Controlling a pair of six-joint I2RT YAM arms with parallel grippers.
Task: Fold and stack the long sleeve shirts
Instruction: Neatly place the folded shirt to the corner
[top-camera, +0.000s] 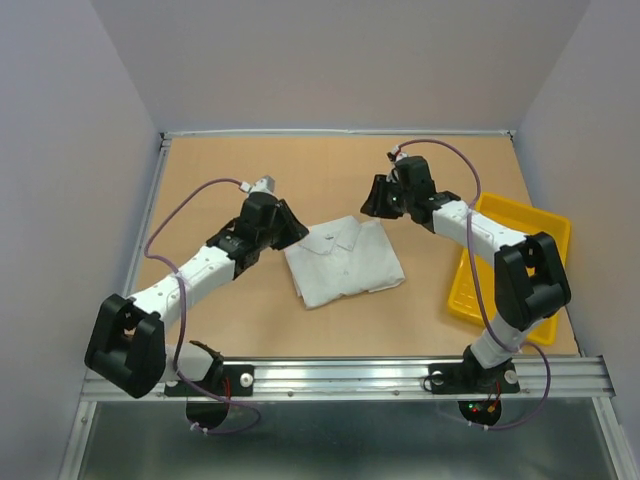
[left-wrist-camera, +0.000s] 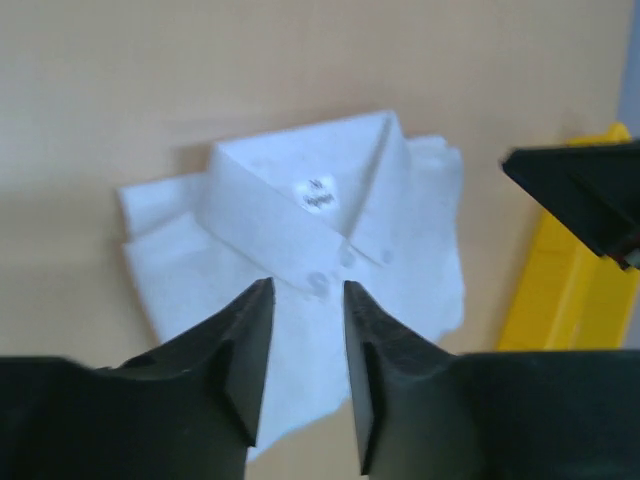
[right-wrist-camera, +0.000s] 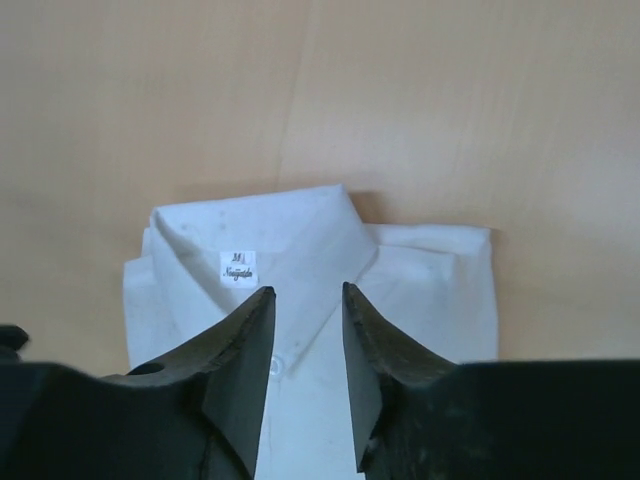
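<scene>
White folded shirt (top-camera: 345, 262) lies centred on the surface (top-camera: 250, 170), between both end effectors and apart from the tray (top-camera: 548, 222). Left end effector (left-wrist-camera: 307, 290) and right end effector (right-wrist-camera: 307, 292) are released, holding nothing. Risk: pinching only the top layer lets the thin fabric unfold when lifted. Wrist views show the collar label (right-wrist-camera: 238, 266); only the top view shows the whole tray.

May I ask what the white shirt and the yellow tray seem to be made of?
The white shirt looks like thin matte cloth, judging by its soft creases and buttoned collar. The yellow tray is probably moulded plastic: smooth, evenly coloured, with a raised rim.
</scene>
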